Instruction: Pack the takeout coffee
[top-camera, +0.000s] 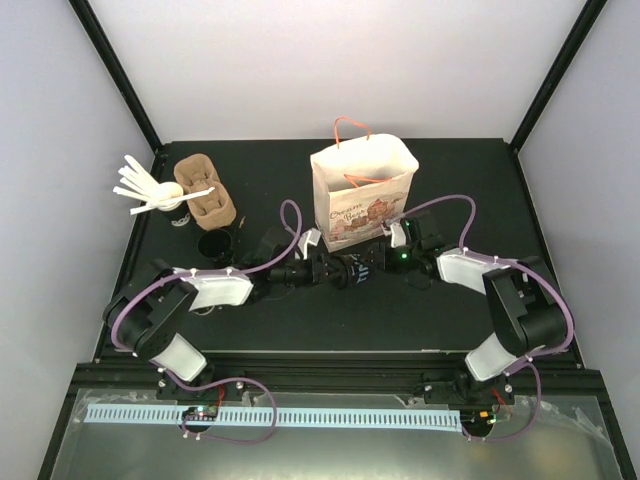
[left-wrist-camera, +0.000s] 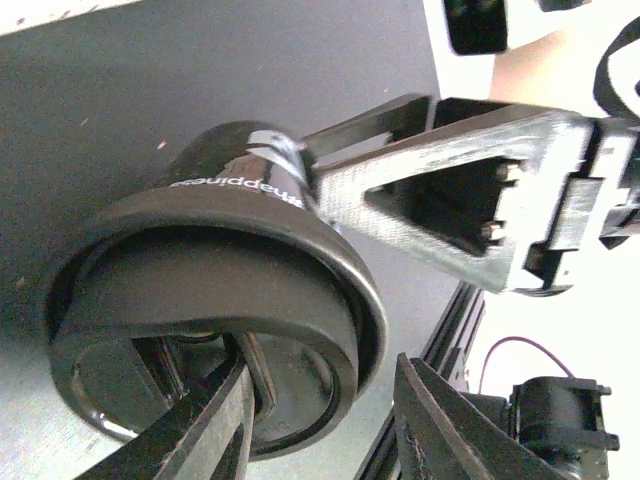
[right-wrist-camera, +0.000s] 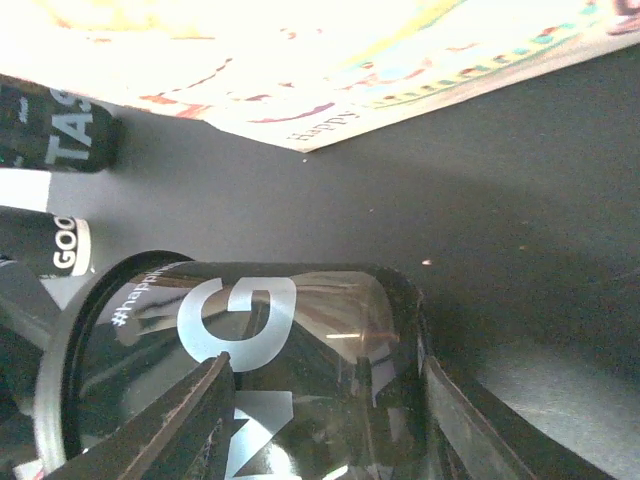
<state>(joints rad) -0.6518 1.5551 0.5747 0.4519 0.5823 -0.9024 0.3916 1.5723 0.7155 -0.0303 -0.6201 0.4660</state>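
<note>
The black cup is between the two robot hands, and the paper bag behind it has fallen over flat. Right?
No. The paper bag stands upright with its mouth open, as the top external view shows. The rest holds: the black cup is between the left gripper and the right gripper.

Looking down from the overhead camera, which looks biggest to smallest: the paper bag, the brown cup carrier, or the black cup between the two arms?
1. paper bag, clearly the largest.
2. brown cup carrier.
3. black cup, smallest, though it is partly hidden.
</note>
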